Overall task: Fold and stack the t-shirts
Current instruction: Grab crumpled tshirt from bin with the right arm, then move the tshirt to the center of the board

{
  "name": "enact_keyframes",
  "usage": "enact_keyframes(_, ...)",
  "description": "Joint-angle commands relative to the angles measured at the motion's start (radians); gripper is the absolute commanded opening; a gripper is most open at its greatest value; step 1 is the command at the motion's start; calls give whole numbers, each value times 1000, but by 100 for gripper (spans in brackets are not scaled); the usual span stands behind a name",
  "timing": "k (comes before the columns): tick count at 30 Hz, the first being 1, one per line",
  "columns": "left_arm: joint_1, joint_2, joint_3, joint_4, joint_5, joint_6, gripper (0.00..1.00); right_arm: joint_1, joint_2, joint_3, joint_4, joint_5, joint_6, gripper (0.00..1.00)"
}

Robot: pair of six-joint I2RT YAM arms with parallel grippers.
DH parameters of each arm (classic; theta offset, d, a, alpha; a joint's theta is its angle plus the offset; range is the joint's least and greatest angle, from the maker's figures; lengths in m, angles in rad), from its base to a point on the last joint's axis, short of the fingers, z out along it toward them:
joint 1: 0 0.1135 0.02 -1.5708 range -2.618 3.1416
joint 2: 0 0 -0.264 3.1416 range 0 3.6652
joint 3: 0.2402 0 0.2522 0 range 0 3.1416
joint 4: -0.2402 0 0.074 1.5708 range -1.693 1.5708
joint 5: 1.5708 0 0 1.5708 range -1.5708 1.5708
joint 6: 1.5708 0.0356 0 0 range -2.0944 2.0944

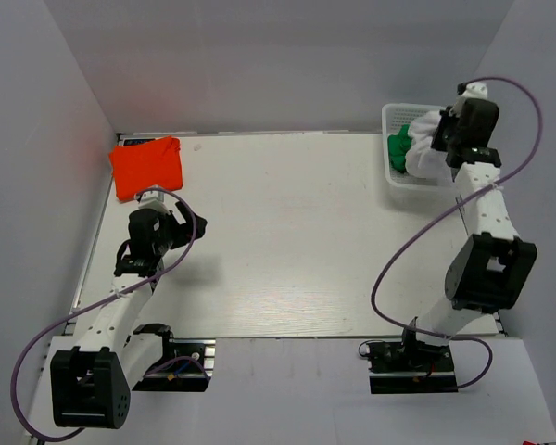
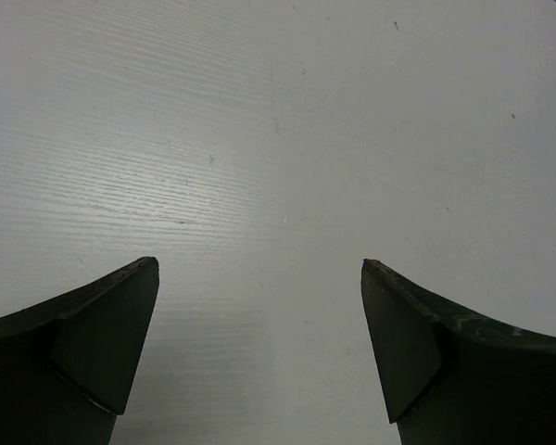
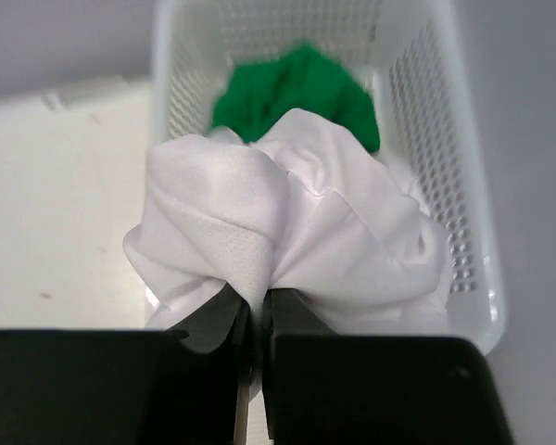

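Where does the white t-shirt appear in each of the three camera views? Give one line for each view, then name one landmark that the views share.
Top external: the white t-shirt is far right, bunched at the white basket, under the right gripper.
Left wrist: not in it; only bare table and open fingers.
Right wrist: centre, pinched between the shut fingers, over the basket.
Shared landmark: the white table.

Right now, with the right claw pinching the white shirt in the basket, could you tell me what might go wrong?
1. The right claw holds only a bunched fold of the white t-shirt; it may slip free while lifting.
2. The green t-shirt lies against the white one, so it could be dragged along.
3. The light-looking basket might lift or slide with the cloth.
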Motion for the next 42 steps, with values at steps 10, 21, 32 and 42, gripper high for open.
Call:
enact_keyframes(10,5,-23,33,-5,28,-13,100,35,-266,362,-30,-592,102,0)
enact_keyframes(21,5,-74,34,-38,28,-62,100,313,-324,129,302,-1017,370,0)
enact_keyframes(32,6,-2,38,-114,-19,-146,100,441,-427,-620,383,-613,387,78)
enact_keyframes(42,-26,60,-78,10,261,-145,100,460,-517,-731,142,-114,348,90)
